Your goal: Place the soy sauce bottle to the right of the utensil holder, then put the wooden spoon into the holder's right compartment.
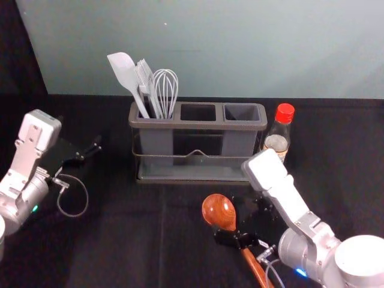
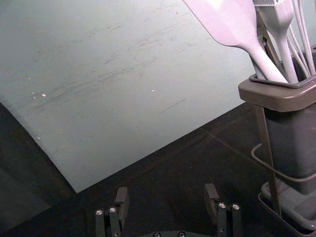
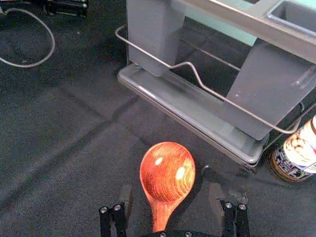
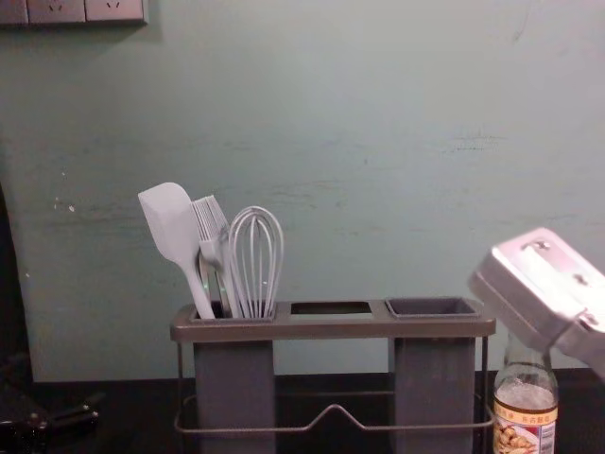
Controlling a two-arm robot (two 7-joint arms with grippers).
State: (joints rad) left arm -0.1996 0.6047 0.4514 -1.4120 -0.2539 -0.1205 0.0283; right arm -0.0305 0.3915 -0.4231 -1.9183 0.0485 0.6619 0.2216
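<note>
Reddish-brown wood marks out the spoon (image 1: pixel 219 211), which lies on the dark cloth (image 1: pixel 138 240) in front of the utensil holder (image 1: pixel 198 178), its bowl toward the holder and its handle slanting back toward the robot and somewhat to the right. Over it, in the head view, is the right gripper (image 1: pixel 242 221), reaching in from the lower right; in the right wrist view its jaws stand apart, one on each side of the spoon's neck, with a gap showing on both sides. The left gripper (image 1: pixel 78 135) is parked at the left, well apart from the spoon, and its jaws are apart too, with bare cloth between them in its wrist view. The soy sauce bottle (image 1: pixel 278 141), clear glass with a red cap (image 1: pixel 285 113), stands upright just beside the holder's right end, its label facing the robot in the chest view. The holder has a brown rim and grey compartments, with a thin wire rail across its front. In its left compartment (image 4: pixel 233 388) a pale grey spatula (image 4: pixel 168 222), a brush (image 4: pixel 210 227) and a whisk (image 4: pixel 256 251) stand with their heads up, the spatula leaning left. The right compartment (image 4: pixel 433 378) is at the end nearest the bottle. Behind everything rises a grey-green wall (image 4: pixel 359 170).
</note>
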